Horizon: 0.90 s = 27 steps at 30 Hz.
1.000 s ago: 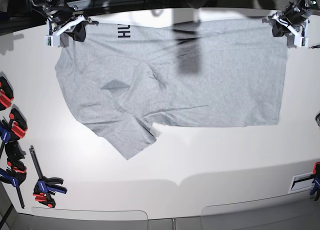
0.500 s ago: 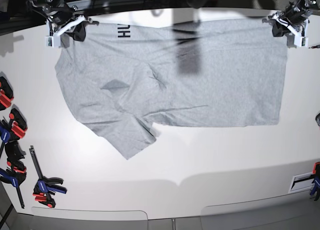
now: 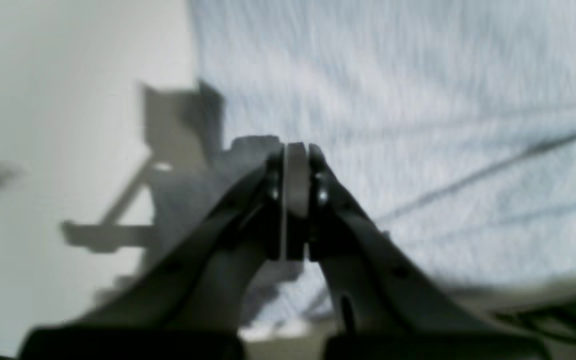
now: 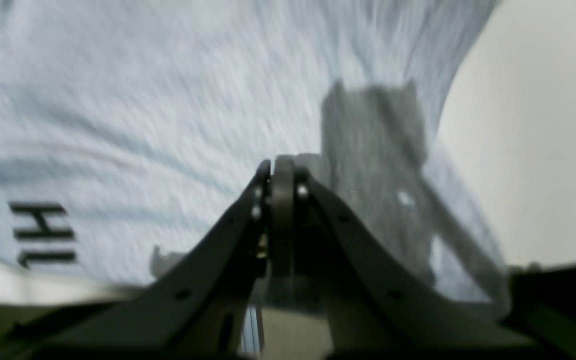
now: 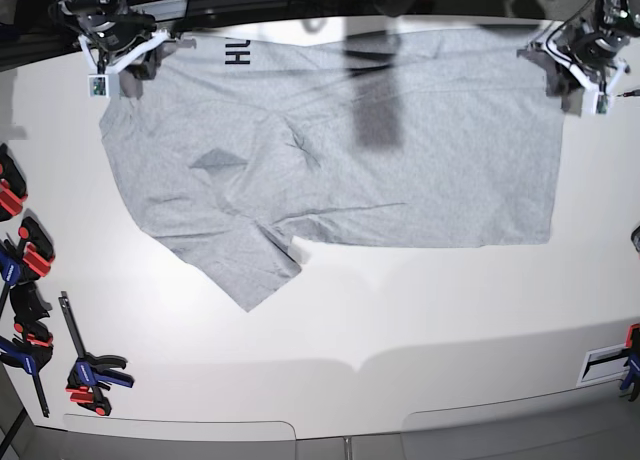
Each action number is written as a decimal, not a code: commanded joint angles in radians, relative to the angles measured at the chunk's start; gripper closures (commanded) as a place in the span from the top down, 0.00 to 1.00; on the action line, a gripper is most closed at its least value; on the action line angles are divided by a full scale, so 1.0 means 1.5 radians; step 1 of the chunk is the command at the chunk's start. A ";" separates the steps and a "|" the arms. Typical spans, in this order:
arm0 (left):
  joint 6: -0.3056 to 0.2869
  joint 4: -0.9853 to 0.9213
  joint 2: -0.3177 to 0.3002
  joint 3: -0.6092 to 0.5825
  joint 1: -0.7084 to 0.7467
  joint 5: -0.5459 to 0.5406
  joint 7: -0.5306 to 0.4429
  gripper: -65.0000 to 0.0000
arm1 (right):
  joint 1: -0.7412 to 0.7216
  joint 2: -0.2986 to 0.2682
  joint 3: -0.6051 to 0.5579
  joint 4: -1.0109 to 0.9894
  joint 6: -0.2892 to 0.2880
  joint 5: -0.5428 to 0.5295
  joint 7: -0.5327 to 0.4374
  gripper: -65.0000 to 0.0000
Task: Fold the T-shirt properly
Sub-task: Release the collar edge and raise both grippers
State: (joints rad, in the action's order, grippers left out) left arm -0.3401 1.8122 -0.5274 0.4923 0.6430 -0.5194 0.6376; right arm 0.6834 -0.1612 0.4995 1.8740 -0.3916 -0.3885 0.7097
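Observation:
The light grey T-shirt [image 5: 400, 180] lies spread on the white table [image 5: 420, 320], plain side up, one sleeve pointing toward the front left. Black lettering [image 5: 237, 52] shows on an upturned strip at the far edge, and also in the right wrist view [image 4: 43, 232]. My right gripper [image 5: 120, 65] is shut above the shirt's far left corner; its jaws meet over the cloth [image 4: 280, 165]. My left gripper [image 5: 575, 75] is shut above the far right corner [image 3: 295, 150]. The shirt fills much of both wrist views [image 3: 418, 100] [image 4: 143, 100].
Several red, blue and black clamps [image 5: 25, 280] lie along the table's left edge, one more [image 5: 90, 372] near the front left. Another clamp [image 5: 630, 358] sits at the front right edge. A dark shadow [image 5: 378, 110] falls across the shirt's middle.
The shirt has moved toward the far edge and a little left. The whole shirt slid and its right edge shifted inward.

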 commanded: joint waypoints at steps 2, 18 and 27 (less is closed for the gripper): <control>0.011 0.034 -0.011 0.009 0.002 0.034 -0.029 0.00 | -0.009 -0.005 0.004 0.016 0.005 -0.003 -0.014 0.00; 0.011 0.054 -0.011 0.009 0.002 0.049 -0.037 0.00 | -0.049 -0.005 0.004 0.016 0.005 -0.003 0.010 0.23; 0.011 0.054 -0.011 0.009 0.002 0.049 -0.037 0.06 | -0.051 -0.013 0.004 0.056 0.005 -0.008 -0.013 0.31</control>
State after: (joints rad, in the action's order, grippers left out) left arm -0.3248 1.8786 -0.5289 0.4961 0.6430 -0.4435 0.6022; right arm 0.6098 -0.1692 0.4995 1.9369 -0.3882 -0.3904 0.7158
